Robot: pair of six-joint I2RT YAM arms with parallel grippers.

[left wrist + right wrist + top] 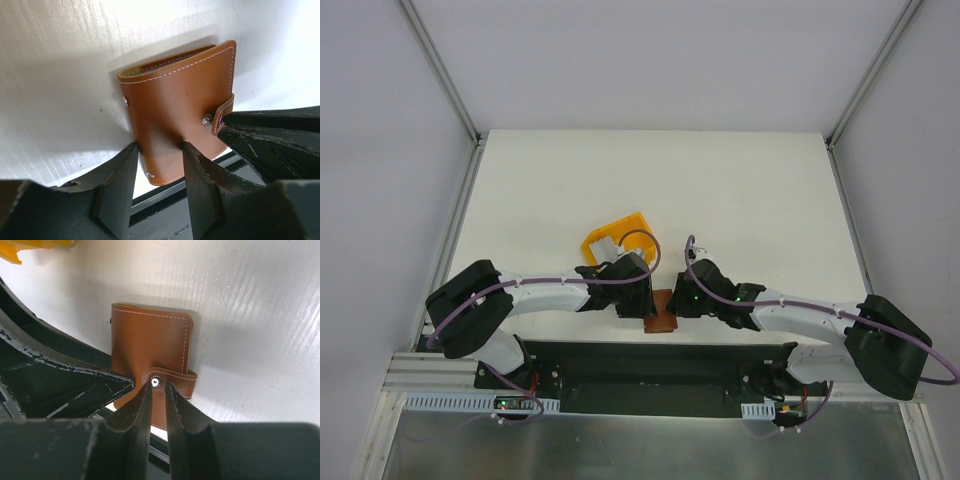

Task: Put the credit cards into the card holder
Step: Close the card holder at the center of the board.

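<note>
The card holder (663,318) is a closed brown leather wallet lying near the table's front edge, between my two grippers. In the left wrist view the card holder (175,100) lies under my left gripper (159,160), which is open, with one finger at the spine edge and the other resting on the cover. My right gripper (158,387) is closed to a narrow gap on the end of the snap tab (182,380), beside the metal snap. The white credit cards (603,247) lie in the yellow bin (630,225).
The yellow bin stands just behind the left gripper (642,298), and its corner shows in the right wrist view (30,246). The black base rail (650,360) runs right below the wallet. The right gripper (680,298) nearly touches the left one.
</note>
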